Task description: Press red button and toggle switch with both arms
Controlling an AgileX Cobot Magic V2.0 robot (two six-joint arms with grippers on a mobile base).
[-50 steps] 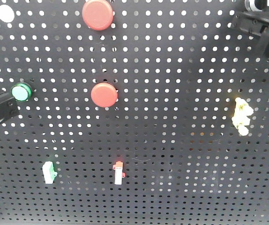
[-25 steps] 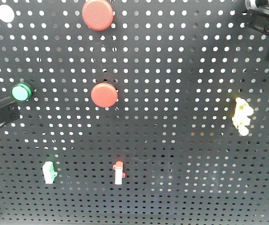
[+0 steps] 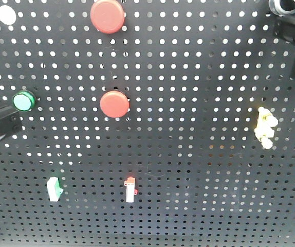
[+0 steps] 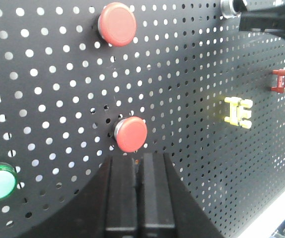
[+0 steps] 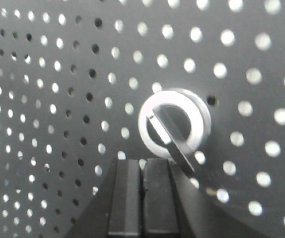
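At two controls at once, left hand still and right hand moving off, neither one judged actuated. Item one, left hand (image 4: 140, 161): fingers pressed flat together, nothing held, tips well short of the lower red button (image 4: 131, 134), off to its left beside the green button. Item two, right hand (image 5: 142, 166): fingers likewise together and empty, tips just beneath the toggle switch (image 5: 175, 124), a silver-ringed knob whose black lever slants down to the right, its end alongside the finger; whether they touch cannot be told. Both controls sit on an upright black perforated panel; the button is left of centre and the switch is at the top right corner. Next move, as judged: both hands draw back from the panel, leaving the lever as it is. Further items on the panel, not in play: upper red button (image 3: 107, 15), green button (image 3: 23, 101) beside the left hand, yellow fitting (image 3: 264, 127) at right, small red-tipped switch (image 3: 130, 189) and green-and-white switch (image 3: 53, 188) lowest.
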